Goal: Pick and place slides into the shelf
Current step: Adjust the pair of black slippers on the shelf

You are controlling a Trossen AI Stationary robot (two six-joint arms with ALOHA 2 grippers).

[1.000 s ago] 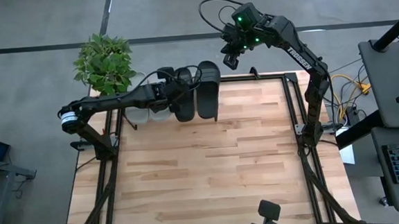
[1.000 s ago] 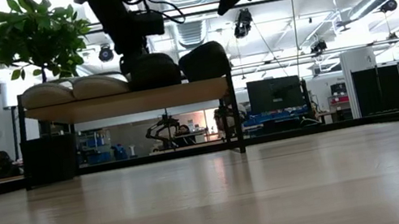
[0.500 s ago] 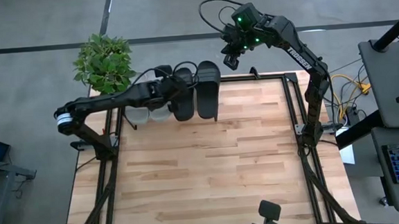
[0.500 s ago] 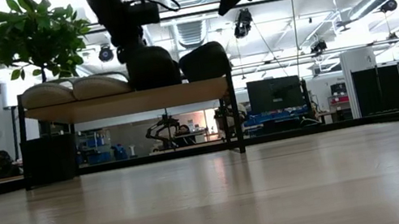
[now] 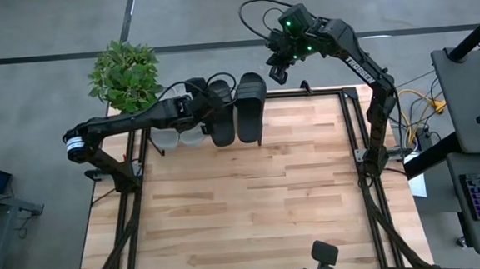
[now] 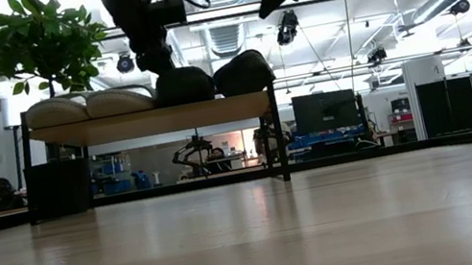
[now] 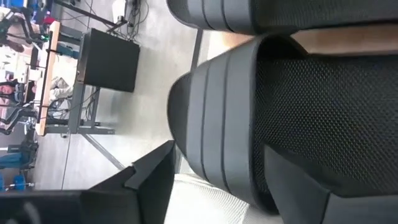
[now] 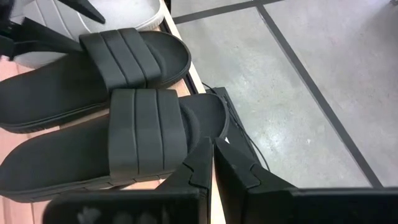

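Observation:
The shelf point(image 6: 151, 121) stands at the table's far edge. On its top board lie two light grey slides point(image 6: 55, 112) point(image 6: 117, 101) and two black slides point(image 6: 184, 85) point(image 6: 242, 72), side by side. My left gripper point(image 5: 198, 104) is open over the left black slide point(image 5: 220, 115). Its fingers point(image 7: 152, 183) stand on either side of the edge of that slide's strap point(image 7: 230, 118), one over the mesh footbed and one outside the strap. My right gripper point(image 5: 279, 65) is shut and hangs high beyond the far edge, to the right of the shelf.
A potted plant point(image 5: 126, 75) stands just beyond the table's far left corner, beside the shelf. The wooden tabletop point(image 5: 244, 193) stretches from the shelf to the near edge. Cables point(image 8: 239, 134) hang by the table's far edge.
My left gripper has opened and let go of the left black slide. The slide, which stood slightly raised half a second ago, has sunk down flat onto the shelf board next to the other black slide. The left arm has risen a little.

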